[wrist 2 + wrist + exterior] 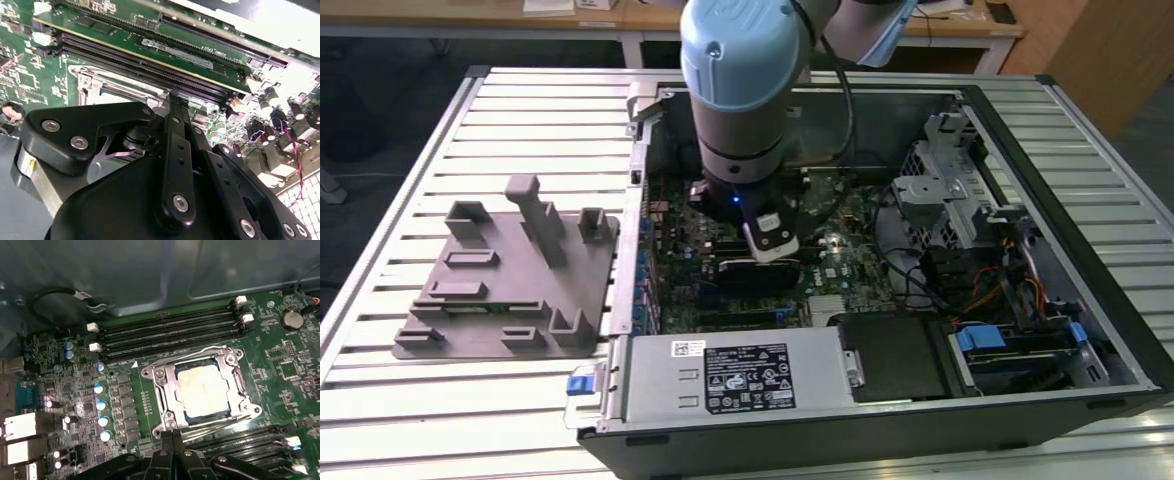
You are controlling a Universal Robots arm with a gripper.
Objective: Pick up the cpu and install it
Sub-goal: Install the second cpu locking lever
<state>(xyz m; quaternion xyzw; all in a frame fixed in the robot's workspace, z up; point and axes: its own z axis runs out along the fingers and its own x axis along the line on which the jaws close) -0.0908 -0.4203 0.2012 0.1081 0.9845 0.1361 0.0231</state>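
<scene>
The cpu (205, 390) lies flat in the metal-framed socket (160, 377) of the green motherboard (127, 405), its pale silvery top facing up. In the first wrist view my gripper (173, 436) is beside the socket's edge, off the cpu, its two thin fingertips pressed together with nothing between them. In the second wrist view the black gripper (172, 100) hangs just over the board, next to part of the socket frame (95, 82). In the exterior view the gripper (771, 245) reaches down into the middle of the open computer case (1014, 130).
Memory slots (170, 325) run along both sides of the socket. A row of capacitors (102, 405) and a coin battery (291, 319) stand on the board. In the exterior view a grey fixture plate (507, 290) sits left of the case, with the power supply (734, 375) in front and a drive cage (947, 190) to the right.
</scene>
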